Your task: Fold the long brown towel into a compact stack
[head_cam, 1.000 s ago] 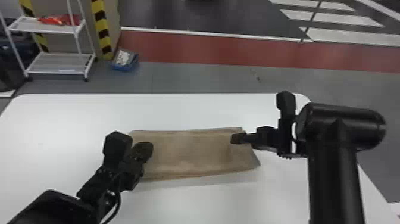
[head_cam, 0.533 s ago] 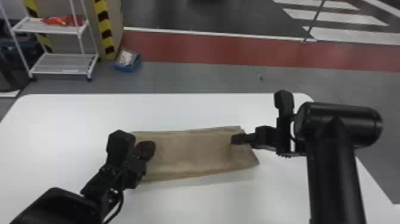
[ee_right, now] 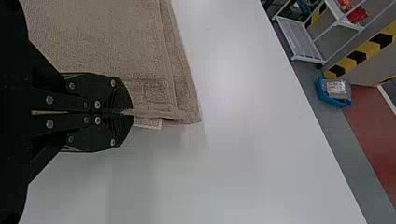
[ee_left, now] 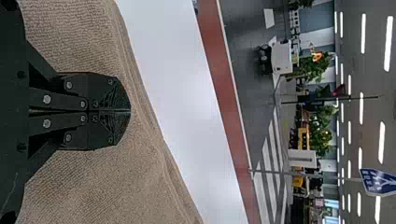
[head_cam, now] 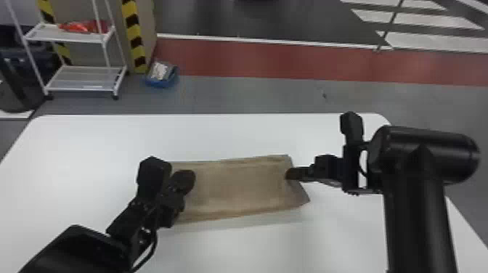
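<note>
Head view: the towel (head_cam: pixel 236 188) is lying flattened lengthwise across the table (head_cam: pixel 90 145). Against the earlier frames, its right end is now sitting slightly farther left. The left gripper (head_cam: pixel 186 178) is standing over the towel's left end, and the right gripper (head_cam: pixel 289 173) is reaching in over the right end, its tips now covering less cloth there than before. The table corner and the room behind are sitting slightly farther right in the view. The rack (head_cam: pixel 87 78) and the blue bin (head_cam: pixel 161 81) are standing on the floor beyond the table.

Left wrist view: the left gripper (ee_left: pixel 130 111) is holding its fingers (ee_left: pixel 109 91) together, with towel showing on both sides; whether cloth is being pinched, I cannot tell. This view is adding the layered edge running beyond the tips, plus plants (ee_left: pixel 321 133) and a blue sign (ee_left: pixel 377 182) in the room.

Right wrist view: the right gripper (ee_right: pixel 131 112) is clamping the towel's end edge between its tips. A small pale label (ee_right: pixel 148 122) is projecting from that edge just beside the tips, a detail the head view is not resolving.
</note>
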Robot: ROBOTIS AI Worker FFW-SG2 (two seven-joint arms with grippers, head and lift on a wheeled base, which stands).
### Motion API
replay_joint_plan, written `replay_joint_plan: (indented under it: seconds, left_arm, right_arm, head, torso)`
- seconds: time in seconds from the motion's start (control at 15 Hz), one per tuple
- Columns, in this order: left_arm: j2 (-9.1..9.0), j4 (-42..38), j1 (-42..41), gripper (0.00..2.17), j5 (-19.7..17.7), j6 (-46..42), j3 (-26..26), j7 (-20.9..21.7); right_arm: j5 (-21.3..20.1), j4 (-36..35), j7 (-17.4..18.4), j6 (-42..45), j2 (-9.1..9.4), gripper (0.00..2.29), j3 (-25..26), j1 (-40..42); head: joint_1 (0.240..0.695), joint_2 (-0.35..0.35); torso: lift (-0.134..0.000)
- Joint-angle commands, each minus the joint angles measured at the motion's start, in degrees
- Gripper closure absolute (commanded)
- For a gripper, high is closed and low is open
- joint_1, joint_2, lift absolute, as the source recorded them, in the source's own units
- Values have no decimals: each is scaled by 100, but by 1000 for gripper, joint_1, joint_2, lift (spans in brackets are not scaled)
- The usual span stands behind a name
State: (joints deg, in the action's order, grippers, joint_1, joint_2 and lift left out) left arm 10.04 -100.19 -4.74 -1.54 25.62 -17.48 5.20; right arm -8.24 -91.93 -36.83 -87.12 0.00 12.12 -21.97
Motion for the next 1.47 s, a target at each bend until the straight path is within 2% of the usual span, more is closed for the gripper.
replay_joint_plan:
  seconds: [0.0,0.07,0.13,0.27,0.33,0.53,1.27,1.4]
  left_arm:
    - [7,9,0,2142,22,0,8,-2]
    - [-2,17,0,2142,30,0,-1,-2]
    - [-2,26,0,2142,30,18,-10,-2]
    - [-11,35,26,2142,57,18,-27,-2]
    - [-11,44,44,2142,66,18,-36,-2]
    - [-2,44,44,2142,66,35,-54,7]
    - [24,44,35,2142,39,35,-10,60]
    - [7,53,52,2142,48,35,-27,77]
  right_arm:
    - [200,-194,0,-161,5,1413,106,44]
    - [164,-273,0,-284,5,1393,106,61]
    - [138,-343,18,-296,5,1018,115,123]
    - [68,-405,35,-284,5,448,133,184]
    - [-20,-405,35,-284,5,400,133,193]
    - [-205,-422,35,-249,5,404,141,202]
    - [-337,-159,114,-161,5,478,-272,61]
    - [-301,-132,114,-179,5,589,-316,44]
  head:
    - [695,-115]
    - [695,-113]
    - [695,-111]
    - [695,-114]
    - [695,-118]
    - [695,-132]
    - [695,-123]
    - [695,-119]
  torso:
    - [-124]
    - [-124]
    - [-124]
    - [-124]
    - [-124]
    - [-124]
    - [-124]
    - [-124]
